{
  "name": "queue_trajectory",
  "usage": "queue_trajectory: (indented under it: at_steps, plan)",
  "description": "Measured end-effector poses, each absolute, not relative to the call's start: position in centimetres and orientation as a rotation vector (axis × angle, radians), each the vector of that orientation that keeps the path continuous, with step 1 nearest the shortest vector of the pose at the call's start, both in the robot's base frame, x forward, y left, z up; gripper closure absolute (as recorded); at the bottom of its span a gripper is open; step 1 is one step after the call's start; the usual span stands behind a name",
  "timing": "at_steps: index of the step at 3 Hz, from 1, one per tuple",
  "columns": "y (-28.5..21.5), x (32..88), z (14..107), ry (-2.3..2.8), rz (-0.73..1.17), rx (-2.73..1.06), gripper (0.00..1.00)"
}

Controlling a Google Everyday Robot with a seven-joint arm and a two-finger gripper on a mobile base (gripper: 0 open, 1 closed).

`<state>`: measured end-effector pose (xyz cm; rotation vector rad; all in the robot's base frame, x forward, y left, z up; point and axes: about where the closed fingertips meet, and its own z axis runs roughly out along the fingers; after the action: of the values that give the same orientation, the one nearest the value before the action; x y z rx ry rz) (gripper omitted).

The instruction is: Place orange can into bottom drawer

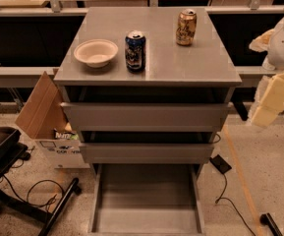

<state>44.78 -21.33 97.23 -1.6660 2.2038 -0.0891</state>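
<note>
The orange can point(186, 27) stands upright on the cabinet top point(181, 70), towards its back right corner. A dark blue can point(135, 51) stands upright near the middle of the top, and a white bowl point(96, 52) sits just to its left. The bottom drawer point(146, 208) is pulled far out at floor level, below the two upper drawers point(144, 117). The gripper point(271, 100) hangs off the cabinet's right side, well apart from the orange can and holding nothing; it is wide open. A cardboard box point(41, 114) leans at the cabinet's left.
</note>
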Motion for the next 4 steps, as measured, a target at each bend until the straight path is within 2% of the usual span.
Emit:
queue_trajectory:
  at_steps: [1, 2, 4]
  plan:
    - [-20.8, 49.8, 96.4, 2.101, -0.038, -1.545, 0.0]
    - [-20.9, 57.2, 96.2, 1.993, 0.015, -1.415, 0.0]
    - [-23.3, 69.0, 96.3, 1.875, 0.125, -1.073, 0.0]
